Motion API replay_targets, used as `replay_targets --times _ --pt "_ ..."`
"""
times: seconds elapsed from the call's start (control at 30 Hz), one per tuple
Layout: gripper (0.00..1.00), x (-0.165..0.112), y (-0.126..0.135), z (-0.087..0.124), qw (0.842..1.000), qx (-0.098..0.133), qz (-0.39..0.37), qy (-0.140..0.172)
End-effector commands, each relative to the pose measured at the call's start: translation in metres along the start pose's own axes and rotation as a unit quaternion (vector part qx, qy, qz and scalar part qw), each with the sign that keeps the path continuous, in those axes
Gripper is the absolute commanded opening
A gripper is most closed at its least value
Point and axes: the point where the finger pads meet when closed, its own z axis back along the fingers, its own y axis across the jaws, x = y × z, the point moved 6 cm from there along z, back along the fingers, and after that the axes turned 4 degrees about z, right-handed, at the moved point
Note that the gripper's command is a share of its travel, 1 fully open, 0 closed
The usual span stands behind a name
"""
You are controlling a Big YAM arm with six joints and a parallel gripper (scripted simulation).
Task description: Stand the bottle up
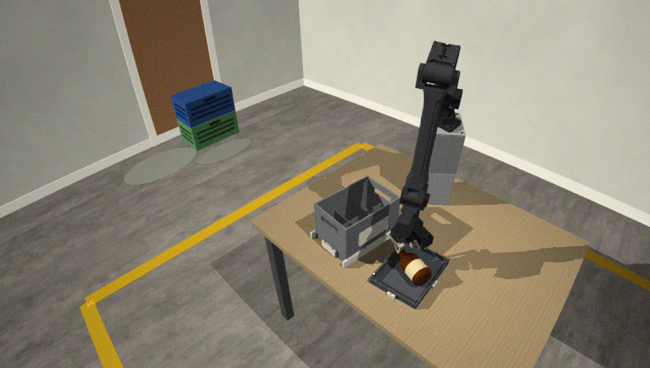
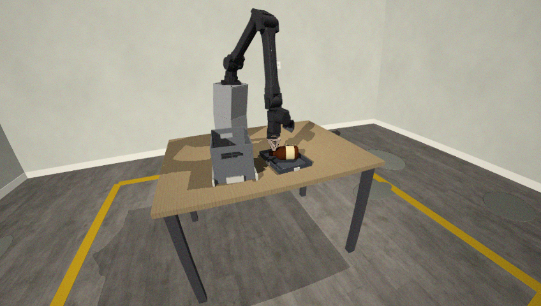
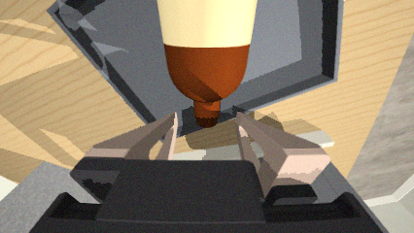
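While a brown bottle (image 1: 415, 270) lies on its side in the dark tray (image 1: 407, 292) right of the grey crate (image 1: 335, 224), the open, empty gripper (image 3: 206, 127) hangs at its neck.

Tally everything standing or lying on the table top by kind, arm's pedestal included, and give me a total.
Bottle, brown with a cream label, lying on its side: 1
Tray, dark grey: 1
Crate, grey, with dividers: 1
Pedestal, grey, carrying the arm: 1
Total: 4
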Motion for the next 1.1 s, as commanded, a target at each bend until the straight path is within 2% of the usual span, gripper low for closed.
replay_targets --times 0.0,0.73,1.07 --pt "0.61 0.007 -0.001 -0.003 1.000 -0.004 0.000 -0.002" --pt "0.61 0.007 -0.002 -0.013 1.000 -0.006 0.000 -0.003" --pt "0.61 0.007 -0.001 -0.024 1.000 -0.006 -0.001 -0.003"
